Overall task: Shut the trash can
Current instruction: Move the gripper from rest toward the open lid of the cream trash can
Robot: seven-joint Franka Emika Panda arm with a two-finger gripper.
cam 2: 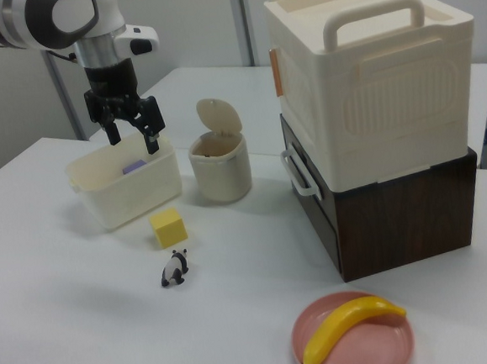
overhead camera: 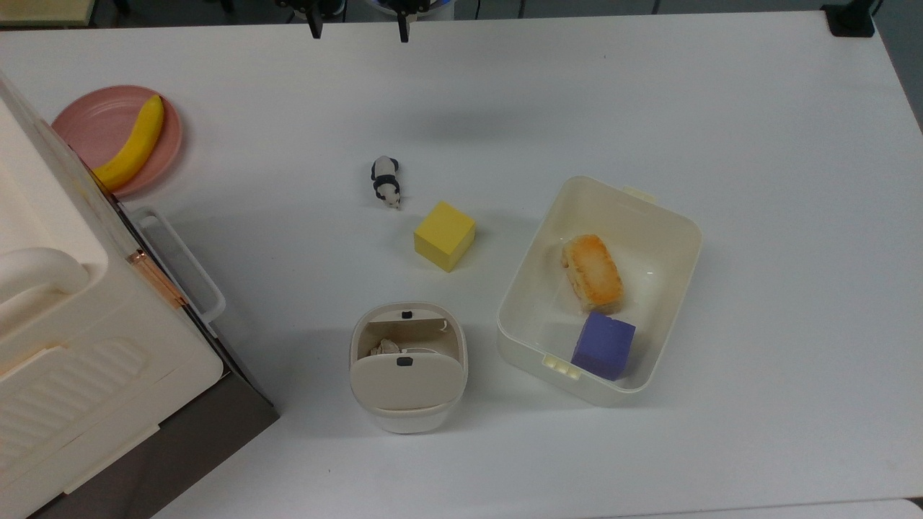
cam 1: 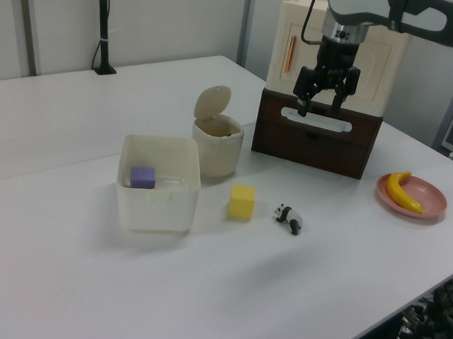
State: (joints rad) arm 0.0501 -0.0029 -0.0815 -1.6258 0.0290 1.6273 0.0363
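Note:
The trash can (overhead camera: 408,407) is a small cream-white bin near the table's front edge in the top view. Its beige lid (overhead camera: 405,380) with a black button stands tilted up, and crumpled paper shows inside the opening. In the left view the trash can (cam 1: 217,150) has its lid (cam 1: 212,103) raised behind it, and the trash can (cam 2: 221,171) looks the same in the right view. My gripper (overhead camera: 359,30) hangs open and holds nothing at the far edge of the top view, high above the table and well away from the bin. The gripper (cam 1: 319,110) (cam 2: 134,142) shows in both side views.
A yellow cube (overhead camera: 445,236) and a panda toy (overhead camera: 386,182) lie between the gripper and the bin. A lidless cream tub (overhead camera: 528,287) to the top view's right holds bread and a purple cube. A large cream case (overhead camera: 86,339) and a pink plate (overhead camera: 83,119) with a banana stand at the left.

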